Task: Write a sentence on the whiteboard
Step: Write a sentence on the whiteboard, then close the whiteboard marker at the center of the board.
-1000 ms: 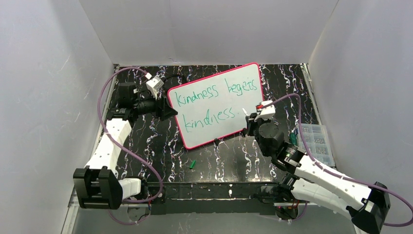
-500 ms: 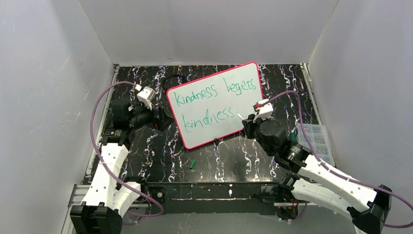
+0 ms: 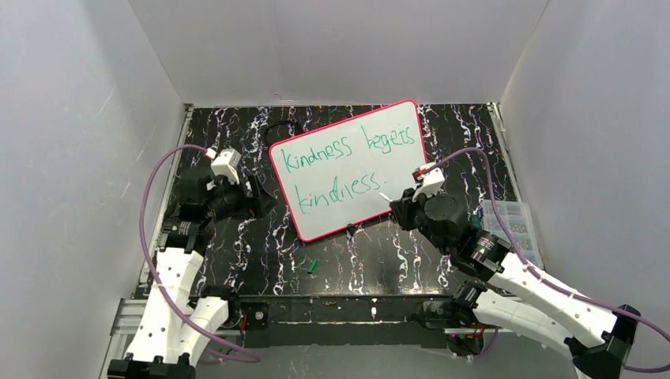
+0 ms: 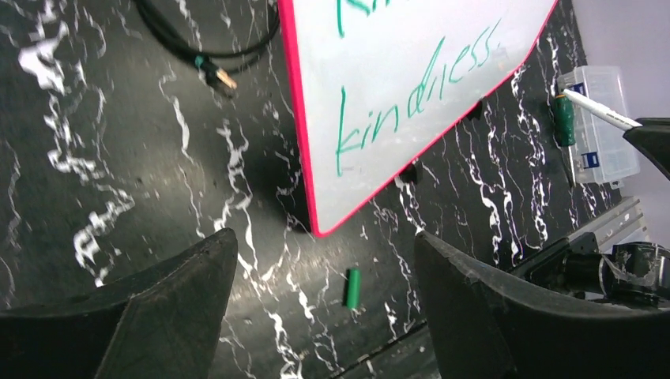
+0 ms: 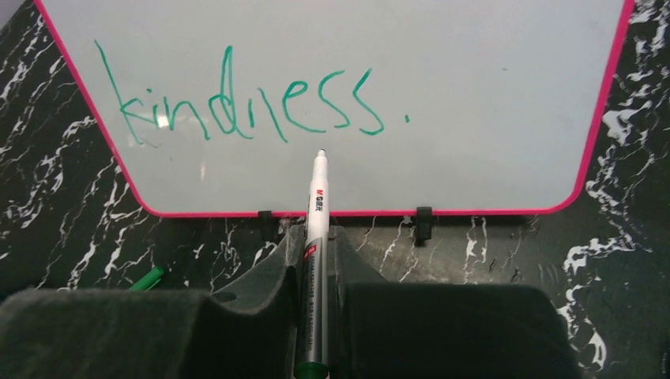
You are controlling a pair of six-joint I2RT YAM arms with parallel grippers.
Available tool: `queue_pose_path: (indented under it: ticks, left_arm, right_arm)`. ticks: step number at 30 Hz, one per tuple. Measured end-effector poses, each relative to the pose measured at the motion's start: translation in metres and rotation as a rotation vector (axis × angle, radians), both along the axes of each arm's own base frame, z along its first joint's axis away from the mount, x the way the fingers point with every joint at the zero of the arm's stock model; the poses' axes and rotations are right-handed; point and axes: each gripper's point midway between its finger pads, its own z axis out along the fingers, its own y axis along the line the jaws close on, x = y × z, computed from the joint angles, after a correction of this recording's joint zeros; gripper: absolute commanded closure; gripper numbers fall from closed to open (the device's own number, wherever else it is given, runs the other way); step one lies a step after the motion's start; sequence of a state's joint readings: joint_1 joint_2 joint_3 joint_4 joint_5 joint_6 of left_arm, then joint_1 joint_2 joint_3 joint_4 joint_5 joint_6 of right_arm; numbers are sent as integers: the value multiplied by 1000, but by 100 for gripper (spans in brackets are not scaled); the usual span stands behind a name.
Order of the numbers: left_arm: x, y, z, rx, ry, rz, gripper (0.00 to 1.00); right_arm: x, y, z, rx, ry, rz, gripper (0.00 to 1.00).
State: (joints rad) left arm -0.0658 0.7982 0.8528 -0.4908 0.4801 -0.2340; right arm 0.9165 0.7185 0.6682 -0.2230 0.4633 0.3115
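Note:
The whiteboard [image 3: 348,170] with a pink-red rim lies tilted at the table's middle. The sentence [image 3: 348,150] in green reads "kindness begets" above "kindness."; the lower word shows in the right wrist view [image 5: 253,110] and the left wrist view [image 4: 419,95]. My right gripper [image 3: 400,207] is shut on a white marker [image 5: 316,237], its tip over the board just below the lower word. My left gripper [image 3: 257,201] is open and empty, off the board's left edge. A green marker cap [image 3: 312,266] lies on the table in front of the board, also in the left wrist view [image 4: 353,287].
A clear plastic parts box [image 3: 513,229] sits at the right edge with a green screwdriver [image 4: 564,126] beside it. A black cable [image 4: 197,55] lies behind the board's back left corner. Black clips [image 5: 424,221] line the board's near edge. White walls enclose the black marbled table [image 3: 237,237].
My left arm has pulled back from the board's left edge toward the near left. My right gripper with the marker has shifted slightly left and nearer.

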Motion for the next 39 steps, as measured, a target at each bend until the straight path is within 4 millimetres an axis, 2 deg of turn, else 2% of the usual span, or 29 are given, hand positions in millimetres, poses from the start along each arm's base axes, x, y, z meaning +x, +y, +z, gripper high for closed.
queue_pose_path:
  ticks: [3, 9, 11, 18, 22, 29, 39]
  left_arm:
    - [-17, -7, -7, 2, 61, 9, 23]
    - [-51, -33, -10, 6, 79, -66, 30]
    - [-61, -41, -22, 11, 112, -87, 32]
    - [-90, -60, -83, 131, 301, -144, 35]
    - [-100, -74, -102, 190, 324, -174, 36]
    - [-117, -93, -147, 313, 361, -246, 44]
    - [-121, -99, -179, 446, 381, -296, 53]
  right_arm:
    - [-5, 4, -4, 9, 50, 15, 99]
    - [-20, 12, -17, 41, 151, 60, 99]
    - [-24, 15, -20, 52, 178, 74, 99]
    - [-34, 21, -31, 91, 252, 95, 99]
    - [-39, 20, -47, 79, 287, 97, 99]
    - [-38, 24, -58, 71, 319, 91, 99]
    - [-37, 26, -62, 92, 329, 77, 99]
